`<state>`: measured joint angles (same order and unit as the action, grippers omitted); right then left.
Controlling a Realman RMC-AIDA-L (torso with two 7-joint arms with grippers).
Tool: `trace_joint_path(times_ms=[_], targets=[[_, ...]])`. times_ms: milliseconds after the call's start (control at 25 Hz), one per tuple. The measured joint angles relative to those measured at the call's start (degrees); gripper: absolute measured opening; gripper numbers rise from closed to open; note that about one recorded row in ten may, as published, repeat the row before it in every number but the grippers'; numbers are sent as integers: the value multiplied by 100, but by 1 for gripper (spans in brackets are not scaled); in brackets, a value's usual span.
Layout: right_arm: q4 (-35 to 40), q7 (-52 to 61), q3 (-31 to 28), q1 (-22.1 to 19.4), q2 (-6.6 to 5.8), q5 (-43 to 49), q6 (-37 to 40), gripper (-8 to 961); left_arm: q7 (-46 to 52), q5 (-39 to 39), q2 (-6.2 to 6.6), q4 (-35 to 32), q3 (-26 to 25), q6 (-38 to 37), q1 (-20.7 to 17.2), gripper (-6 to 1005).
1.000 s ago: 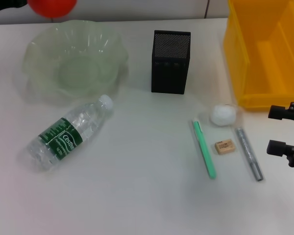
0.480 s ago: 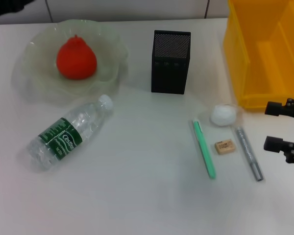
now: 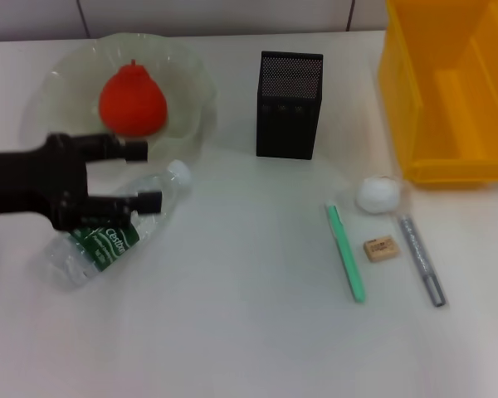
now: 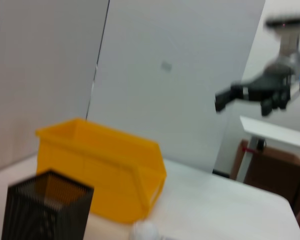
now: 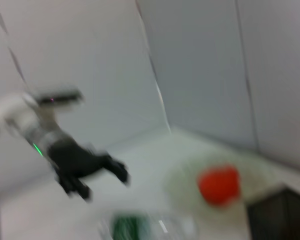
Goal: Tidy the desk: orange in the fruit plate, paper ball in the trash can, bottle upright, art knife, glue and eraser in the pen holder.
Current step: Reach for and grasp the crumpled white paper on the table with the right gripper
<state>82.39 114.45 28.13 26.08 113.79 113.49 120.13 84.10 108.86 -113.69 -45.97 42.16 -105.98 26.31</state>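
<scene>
Bottle (image 3: 108, 235) lying flat, clear, green label, white cap, left tool (image 3: 146, 174) spread apart over it.

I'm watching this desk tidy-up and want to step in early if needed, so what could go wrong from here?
The left gripper hangs open over the bottle, which lies on its side. Being round, it may roll or slip when pinched.

The bottle's cap end lies close to the fruit plate holding the orange. Swinging the bottle upright could bump the plate's rim.
</scene>
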Motion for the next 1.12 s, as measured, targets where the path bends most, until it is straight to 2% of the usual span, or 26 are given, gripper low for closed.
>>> trace_joint_path(times_ms=[40, 80, 120, 160, 200, 240, 280, 320, 360, 400, 440, 480, 520, 560, 600, 720, 800, 1120], targets=[[0, 0, 0, 0, 0, 0, 0, 824, 0, 0, 0, 0, 0, 0, 0, 832], [936, 796, 343, 255, -32, 747, 94, 823, -1, 167, -46, 1, -17, 42, -3, 832], [936, 796, 343, 255, -32, 747, 94, 823, -1, 167, -46, 1, -17, 42, -3, 832], [1274, 1075, 528, 368, -38, 1074, 139, 823, -8, 256, -94, 1, -13, 119, -17, 832], [1798, 1635, 1060, 646, -46, 1908, 204, 823, -19, 267, -110, 1, 1, 153, -24, 832], [1798, 1635, 1060, 646, -46, 1908, 204, 823, -19, 267, -110, 1, 1, 153, -24, 832], [1920, 2069, 1673, 887, -14, 2656, 235, 823, -23, 270, -116, 1, 8, 167, -24, 832], [1920, 2069, 1673, 887, -14, 2656, 235, 822, -34, 274, -118, 11, 16, 175, -18, 832], [1913, 2231, 1936, 976, 15, 2953, 237, 822, -46, 275, -118, 21, 20, 179, -9, 832], [1746, 2538, 2397, 1109, 167, 3573, 99, 822, -59, 278, -119, 34, 23, 184, 1, 832], [1541, 2726, 2655, 1181, 382, 4078, -120, 822, -63, 279, -119, 35, 24, 188, 6, 832], [1541, 2726, 2655, 1181, 382, 4078, -120, 822, -63, 279, -119, 35, 24, 188, 6, 832], [1437, 2799, 2745, 1196, 476, 4257, -240, 822, -70, 282, -119, 36, 25, 198, 19, 832], [1437, 2799, 2745, 1196, 476, 4257, -240, 821, -70, 282, -119, 36, 25, 198, 19, 832], [1103, 3094, 3046, 1163, 581, 4357, -599, 821, -78, 283, -119, 36, 31, 208, 32, 832], [720, 3448, 3381, 1059, 584, 4146, -996, 821, -96, 284, -117, 36, 35, 226, 38, 832], [195, 3696, 3604, 916, 572, 3911, -1594, 820, -144, 287, -112, 36, 37, 245, 49, 832], [-806, 3743, 3600, 649, 560, 3295, -2773, 819, -160, 291, -79, 45, 36, 256, 59, 831]])
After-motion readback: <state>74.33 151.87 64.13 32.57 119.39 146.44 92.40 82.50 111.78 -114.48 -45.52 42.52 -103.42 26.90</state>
